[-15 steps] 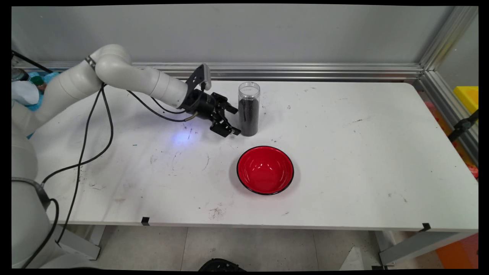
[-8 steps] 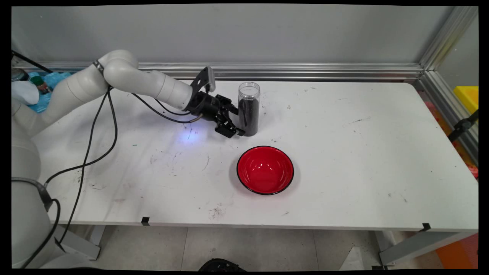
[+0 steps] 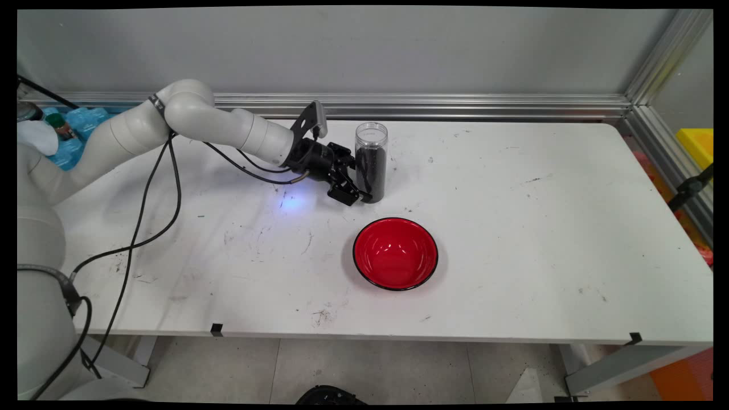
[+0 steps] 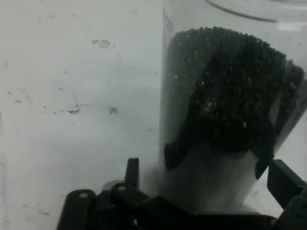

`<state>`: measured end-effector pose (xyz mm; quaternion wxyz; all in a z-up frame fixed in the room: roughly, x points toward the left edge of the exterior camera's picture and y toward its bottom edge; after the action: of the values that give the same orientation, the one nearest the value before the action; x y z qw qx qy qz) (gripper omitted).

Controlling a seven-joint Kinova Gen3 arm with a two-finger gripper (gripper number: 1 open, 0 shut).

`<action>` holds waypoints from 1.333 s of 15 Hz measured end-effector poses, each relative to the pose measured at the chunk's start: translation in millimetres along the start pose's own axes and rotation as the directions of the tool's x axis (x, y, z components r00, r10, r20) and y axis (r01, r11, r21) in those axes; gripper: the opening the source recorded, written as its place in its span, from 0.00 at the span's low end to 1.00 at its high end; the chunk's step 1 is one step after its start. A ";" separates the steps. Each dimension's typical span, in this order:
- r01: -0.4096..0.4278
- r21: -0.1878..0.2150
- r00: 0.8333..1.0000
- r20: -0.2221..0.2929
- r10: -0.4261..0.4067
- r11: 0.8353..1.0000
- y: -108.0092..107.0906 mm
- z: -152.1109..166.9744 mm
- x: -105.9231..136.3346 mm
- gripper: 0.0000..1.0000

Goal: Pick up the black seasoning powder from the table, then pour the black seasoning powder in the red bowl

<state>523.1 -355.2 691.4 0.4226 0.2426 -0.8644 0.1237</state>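
A tall clear jar (image 3: 371,165) filled most of the way with small black grains stands upright at the back middle of the white table (image 3: 512,228). My gripper (image 3: 357,181) reaches in low from the left and is open, one finger on each side of the jar's lower half. In the hand view the jar (image 4: 230,110) fills the right half, close up, between the fingertips (image 4: 171,152) of my gripper (image 4: 218,160). I cannot tell if the pads touch the glass. An empty red bowl (image 3: 395,253) with a black rim sits in front of the jar, nearer the camera.
An aluminium rail (image 3: 455,105) runs along the table's far edge and down the right side. Black cables (image 3: 142,216) hang from the arm over the table's left part. Blue and white clutter (image 3: 57,136) lies off the far left corner.
The gripper has slid right along the table toward the jar, until its fingers straddle the jar's base. Jar and bowl have stayed put.
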 end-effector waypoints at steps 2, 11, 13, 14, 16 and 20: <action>0.001 -0.004 1.000 -0.004 -0.001 1.000 0.0 2.4 0.0 1.00; -0.010 -0.032 1.000 0.002 0.011 0.999 2.6 3.3 -2.4 0.00; -0.016 -0.032 1.000 0.006 0.016 0.999 2.4 1.1 -1.0 0.00; -0.019 -0.031 1.000 0.008 0.020 0.999 2.4 -0.9 0.9 0.00; -0.024 -0.030 1.000 0.010 0.025 0.999 2.7 -4.9 5.1 0.00; -0.044 -0.019 0.999 0.027 0.044 0.999 4.9 -18.4 19.2 0.00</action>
<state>522.7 -349.4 717.8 0.4099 0.2214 -0.8765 0.1214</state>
